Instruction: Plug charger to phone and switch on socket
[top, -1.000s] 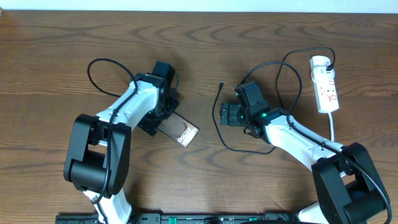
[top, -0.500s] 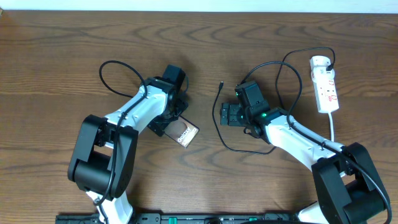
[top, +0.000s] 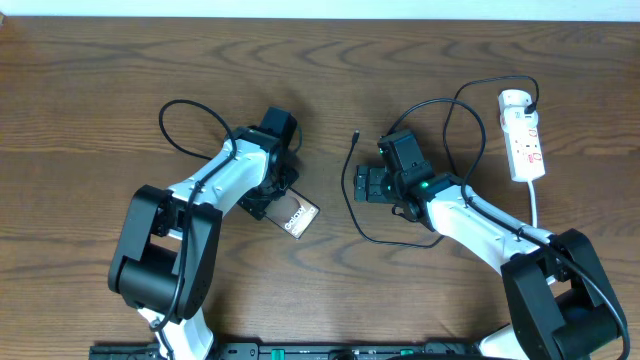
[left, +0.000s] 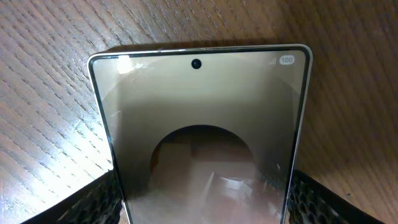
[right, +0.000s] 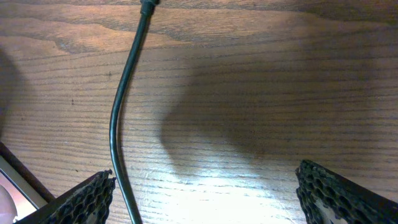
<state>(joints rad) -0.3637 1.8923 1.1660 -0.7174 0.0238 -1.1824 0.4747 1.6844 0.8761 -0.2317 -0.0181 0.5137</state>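
The phone (top: 300, 214) lies flat at table centre-left, its brownish screen (left: 202, 124) filling the left wrist view. My left gripper (top: 268, 203) straddles its middle, with the black finger pads (left: 93, 202) against both long edges, closing on the phone. The charger (top: 352, 170) is a thin black cable looping on the table, its connector tip (top: 355, 134) lying free. My right gripper (top: 362, 185) hovers open over the cable (right: 118, 112), which passes just inside its left finger (right: 81, 202). The white socket (top: 524, 140) lies at the far right.
The socket's white cord (top: 535, 205) runs down towards the right arm's base. The charger's black cable arcs from the socket end round behind the right arm. A black robot cable loops left of the left arm (top: 175, 125).
My left arm has swung to the right, over the phone's middle. The phone, the charger and the right arm have stayed where they were.
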